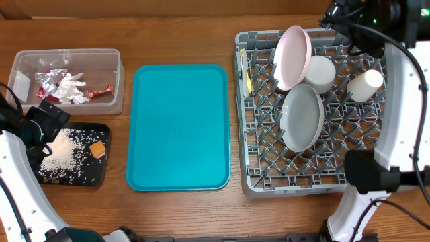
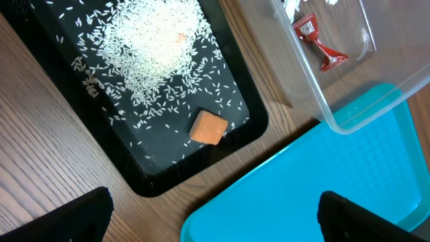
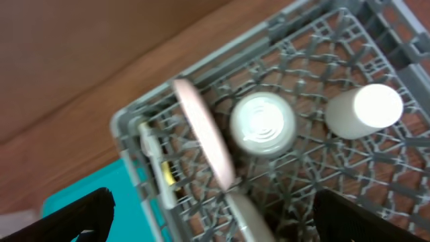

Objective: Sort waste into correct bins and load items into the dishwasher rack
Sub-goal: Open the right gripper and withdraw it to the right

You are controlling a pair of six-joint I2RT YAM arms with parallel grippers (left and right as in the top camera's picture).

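Note:
The grey dishwasher rack at the right holds the pink plate and the grey plate on edge, the upturned bowl, the white cup and the yellow spoon. The clear tub at the far left holds foil wrappers and the napkin. The black tray holds rice and the orange cube. My left gripper is open and empty above the black tray's corner. My right gripper is open and empty above the rack.
The teal serving tray lies bare between the bins and the rack. In the left wrist view its corner sits next to the tub. Wooden tabletop surrounds everything.

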